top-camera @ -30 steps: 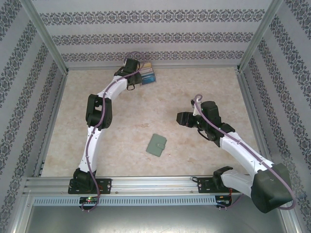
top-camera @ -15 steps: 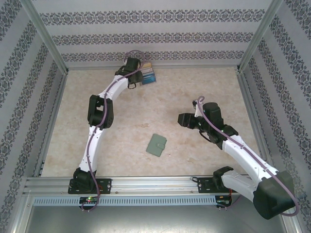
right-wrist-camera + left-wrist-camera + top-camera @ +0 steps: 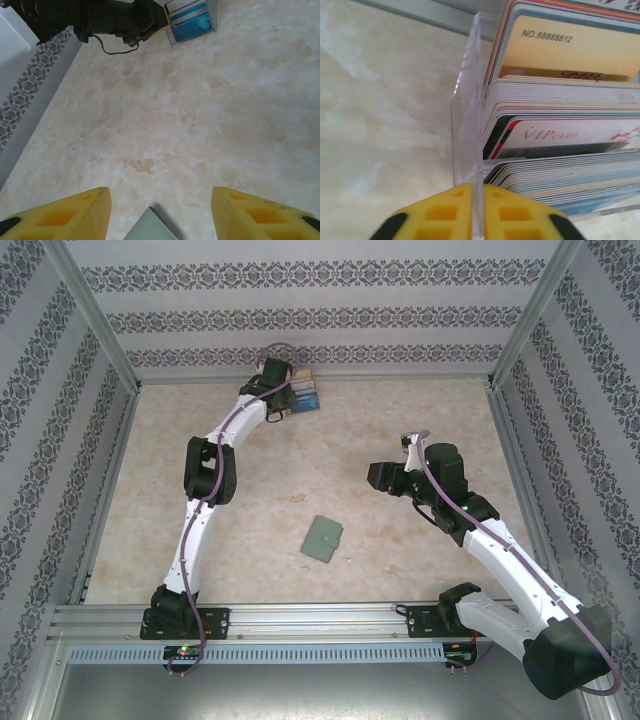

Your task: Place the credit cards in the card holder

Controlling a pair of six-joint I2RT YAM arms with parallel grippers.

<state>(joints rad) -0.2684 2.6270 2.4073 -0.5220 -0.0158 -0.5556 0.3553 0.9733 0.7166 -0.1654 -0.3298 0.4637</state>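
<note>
Clear plastic rack [image 3: 467,100], stacked glossy credit cards [image 3: 560,167], marbled tabletop [image 3: 380,100]

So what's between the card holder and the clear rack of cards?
Bare marbled table, seen in the top and right wrist views, from card holder to rack.

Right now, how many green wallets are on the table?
1. The flat sage-green wallet lies closed on the beige marbled table, towards its near edge; the open right gripper hovers near it. None seems hidden.
</note>
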